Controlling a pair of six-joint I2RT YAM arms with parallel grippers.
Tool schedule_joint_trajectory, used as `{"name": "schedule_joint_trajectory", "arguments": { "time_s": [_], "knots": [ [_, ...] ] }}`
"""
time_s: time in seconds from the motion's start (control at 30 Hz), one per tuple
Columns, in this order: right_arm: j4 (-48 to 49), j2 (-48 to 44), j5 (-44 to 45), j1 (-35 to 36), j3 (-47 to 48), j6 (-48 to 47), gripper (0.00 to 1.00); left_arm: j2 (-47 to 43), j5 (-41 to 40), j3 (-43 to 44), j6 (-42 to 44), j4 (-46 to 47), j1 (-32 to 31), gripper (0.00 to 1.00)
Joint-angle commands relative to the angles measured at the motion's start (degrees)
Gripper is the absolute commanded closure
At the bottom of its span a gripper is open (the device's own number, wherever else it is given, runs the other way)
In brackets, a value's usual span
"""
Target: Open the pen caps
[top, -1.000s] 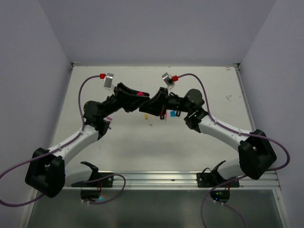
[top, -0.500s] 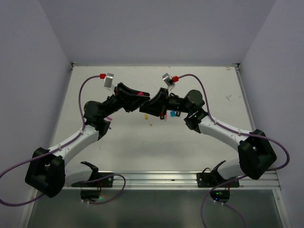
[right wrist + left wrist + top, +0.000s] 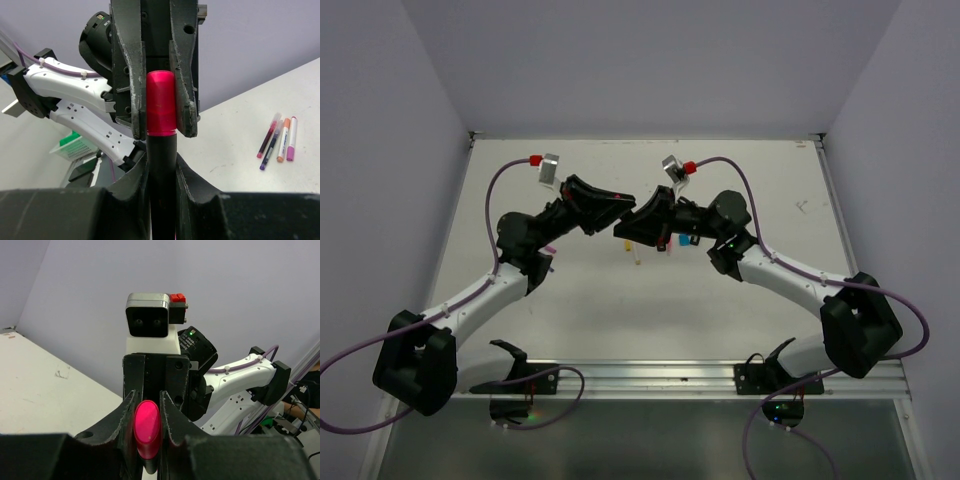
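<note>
Pink and glossy, sits as the highlighter cap pinched between the closed fingers of the left gripper, up in the air above the table and seated on its black barrel. Clamps that barrel in the right gripper, jaws tight around it, nose to nose with the left one. Leaves four thin pens with purple, orange and pink ends lying side by side on the white surface, plus a small blue piece and a small pink piece under the right arm, too small to identify.
</note>
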Motion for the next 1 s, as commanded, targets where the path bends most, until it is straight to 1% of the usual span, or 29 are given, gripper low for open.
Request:
{"name": "schedule_joint_trajectory", "arguments": {
  "time_s": [0.0,0.07,0.1,0.13,0.27,0.3,0.43,0.5,0.57,0.8,0.97],
  "knots": [
    [1.6,-0.9,-0.2,-0.1,-0.3,0.3,1.0,-0.9,-0.6,2.4,1.2,2.2,-0.4,0.81],
    [1.6,-0.9,-0.4,0.0,-0.8,0.3,1.0,-1.0,-0.8,2.6,1.2,2.1,-0.4,0.9],
    [1.5,-1.1,-0.4,0.0,-0.9,0.2,1.0,-1.2,-1.2,2.5,1.4,1.9,-0.4,0.98],
    [0.8,-1.3,-0.4,-0.1,-1.3,-0.5,1.0,-1.2,-1.4,2.6,1.7,1.4,-0.4,1.0],
    [-3.9,-2.9,0.4,0.0,-2.5,-4.4,1.0,-3.4,-4.3,2.9,4.6,-2.7,-0.4,1.0],
    [-6.5,-3.4,1.0,0.0,-2.6,-5.3,1.0,-3.9,-6.2,3.0,6.1,-3.7,-0.4,1.0],
    [-11.9,-5.7,3.0,-0.1,-3.6,-10.4,1.0,-6.5,-11.7,3.9,10.3,-9.9,-0.4,1.0],
    [-13.6,-6.2,3.5,0.0,-3.8,-11.4,1.0,-7.0,-13.6,3.8,12.1,-10.2,-0.4,1.0],
    [-13.5,-6.4,3.6,-0.1,-4.5,-11.7,1.0,-7.4,-14.7,3.8,12.9,-9.7,-0.4,1.0],
    [-9.8,-6.4,4.1,0.0,-7.8,-9.5,1.0,-7.5,-23.3,3.7,13.9,-8.0,-0.4,1.0],
    [-6.8,-5.8,3.9,0.0,-10.2,-8.1,1.0,-5.6,-25.9,5.2,13.7,-5.4,-0.4,1.0]
  ]
}}
